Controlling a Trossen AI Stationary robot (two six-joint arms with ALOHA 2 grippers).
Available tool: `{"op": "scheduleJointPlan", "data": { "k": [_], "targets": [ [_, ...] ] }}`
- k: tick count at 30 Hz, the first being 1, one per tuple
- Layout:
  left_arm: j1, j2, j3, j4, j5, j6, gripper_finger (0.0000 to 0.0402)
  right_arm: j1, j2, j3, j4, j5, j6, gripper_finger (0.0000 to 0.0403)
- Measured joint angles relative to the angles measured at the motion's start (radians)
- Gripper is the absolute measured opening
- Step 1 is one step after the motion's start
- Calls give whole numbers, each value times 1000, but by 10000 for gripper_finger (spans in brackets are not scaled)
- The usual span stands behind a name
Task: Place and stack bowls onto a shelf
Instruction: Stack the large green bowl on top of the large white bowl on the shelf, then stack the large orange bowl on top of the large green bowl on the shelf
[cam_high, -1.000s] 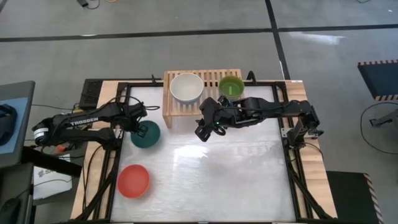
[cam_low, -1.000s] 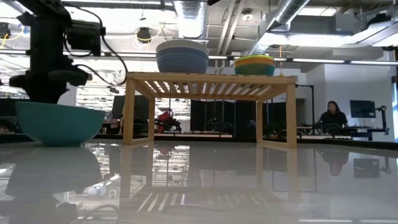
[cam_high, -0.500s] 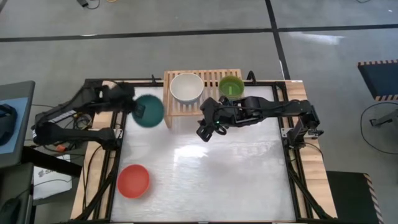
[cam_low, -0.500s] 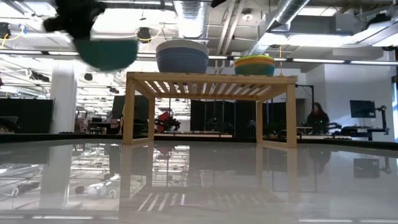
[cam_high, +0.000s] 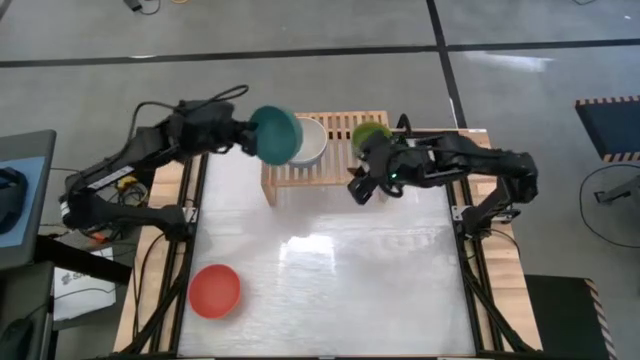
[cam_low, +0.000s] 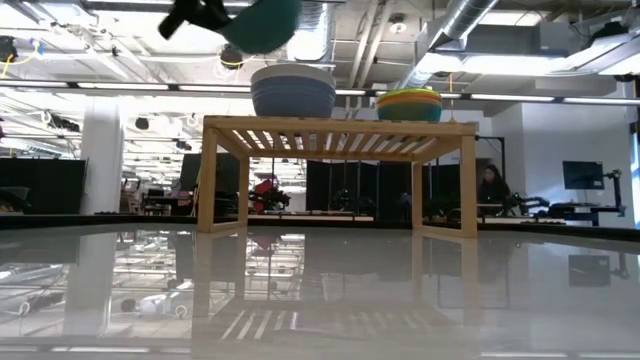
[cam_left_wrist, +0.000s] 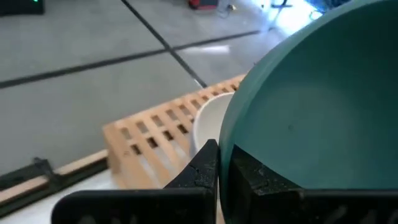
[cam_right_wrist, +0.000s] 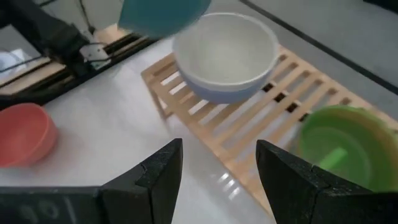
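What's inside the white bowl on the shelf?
Nothing shows inside the white bowl; it sits nested in a slate blue bowl. The held teal bowl hides part of it from above.

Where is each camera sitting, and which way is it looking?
High view: above the table, straight down; both arms show, left gripper holding the dark teal bowl.
Low view: table height, level at the shelf; the left arm shows at the top.
Left wrist view: on the left arm, facing the teal bowl; its fingers pinch the rim.
Right wrist view: on the right arm, facing the shelf; open fingers show.
All share the cream-white bowl.
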Motion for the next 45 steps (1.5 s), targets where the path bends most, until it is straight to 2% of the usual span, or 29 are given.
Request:
{"op": "scheduleJointPlan", "data": {
  "k": [6,11,15,20,23,30,35,40,45],
  "targets": [
    [59,178,143,-49,87,10,0,-14,-30,0,-85,10,34,228],
    [94,334,331,-238,99,67,0,-2,-31,0,-145,28,76,228],
    [127,450,469,-394,154,107,0,17,-31,-1,-156,46,87,228],
    [154,565,578,-479,258,142,4,39,-31,-1,-156,63,109,228],
    [160,602,617,-489,289,157,20,48,-31,-1,-156,65,113,228],
    [168,614,659,-514,303,151,94,73,-31,-1,-165,86,147,228],
    [175,594,721,-620,253,153,139,80,-31,-1,-181,93,166,228],
    [148,525,729,-686,172,158,162,79,-22,-1,-179,93,167,228],
    [53,404,676,-758,27,108,165,72,22,-2,-178,95,167,228]
  ]
}}
